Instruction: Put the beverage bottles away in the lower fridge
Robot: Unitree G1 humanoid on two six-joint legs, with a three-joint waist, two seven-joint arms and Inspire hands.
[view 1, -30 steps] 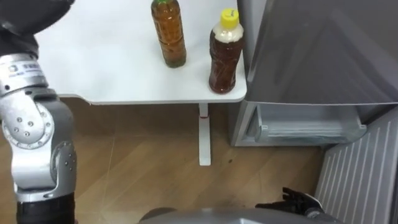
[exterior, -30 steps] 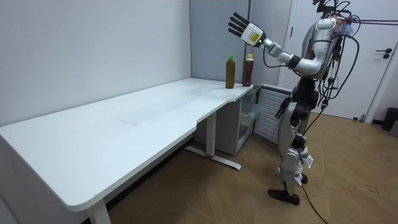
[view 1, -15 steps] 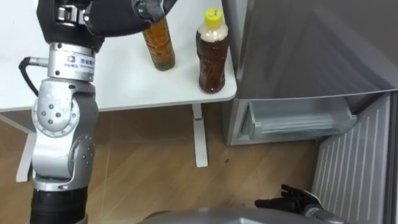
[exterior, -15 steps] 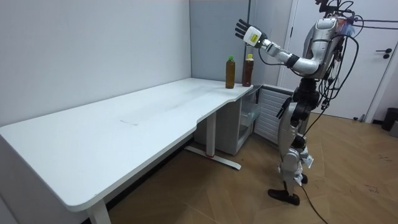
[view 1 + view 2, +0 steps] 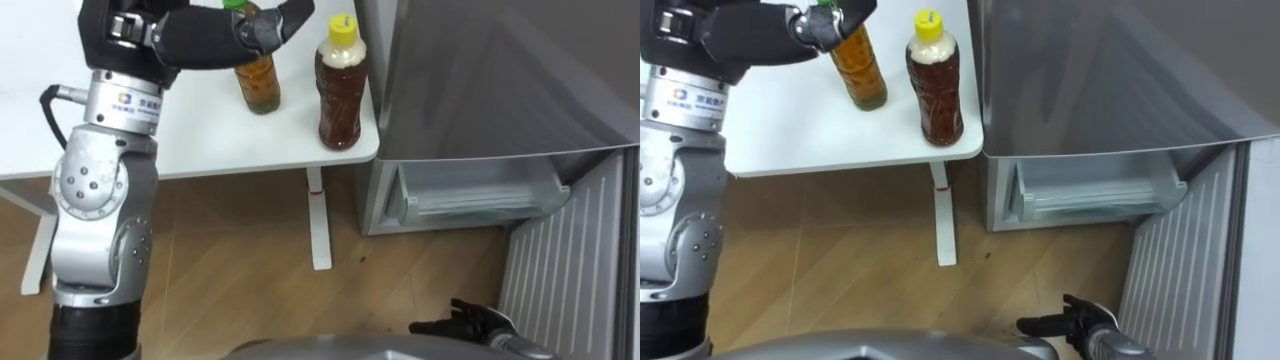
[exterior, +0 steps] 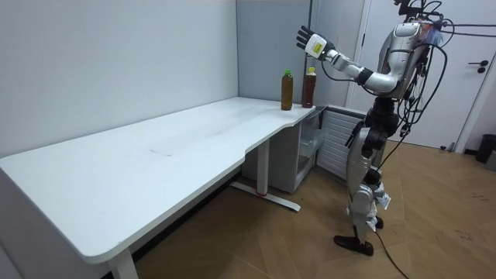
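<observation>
Left hand [image 5: 215, 38] is hovering, fingers spread, over green-capped bottle [image 5: 259, 85] beside yellow-capped bottle [image 5: 338, 95] on table [image 5: 190, 140]; right hand [image 5: 470, 323] is hanging low, fingers relaxed.

The eye views are looking steeply down from the head at the table [image 5: 200, 130] corner and fridge [image 5: 500, 80]; the room view is watching both from afar.

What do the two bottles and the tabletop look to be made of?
Yellow-capped bottle: likely clear plastic, brown drink showing through, glossy. Green-capped bottle: same clear plastic look. Tabletop: smooth matte white, probably laminated board; core not visible.
</observation>
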